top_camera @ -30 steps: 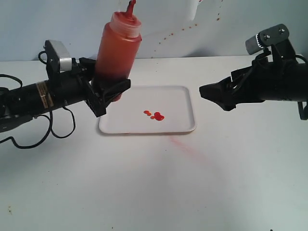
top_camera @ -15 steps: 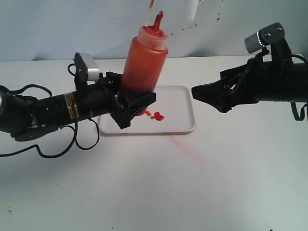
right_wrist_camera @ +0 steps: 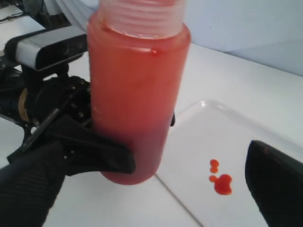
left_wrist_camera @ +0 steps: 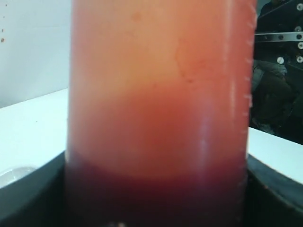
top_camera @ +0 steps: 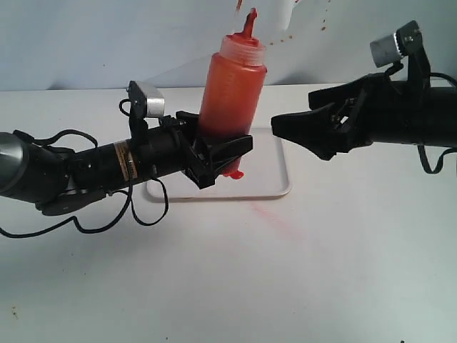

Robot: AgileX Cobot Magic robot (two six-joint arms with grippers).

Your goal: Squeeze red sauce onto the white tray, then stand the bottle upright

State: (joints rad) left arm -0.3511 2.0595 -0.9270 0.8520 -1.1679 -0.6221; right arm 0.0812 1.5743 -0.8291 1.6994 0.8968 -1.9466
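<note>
orange-red squeeze bottle (top_camera: 233,93), clamped in the left gripper (top_camera: 223,158), has slid toward the wide-open right gripper (top_camera: 296,136), so a handover looks likely.

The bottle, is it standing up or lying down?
Almost upright. The bottle leans slightly, nozzle pointing up, clamped in the left gripper.

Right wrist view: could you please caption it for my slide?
Left claw grips the translucent orange-red plastic squeeze bottle nearly upright, near red sauce blobs on the flat white plastic tray.
</note>
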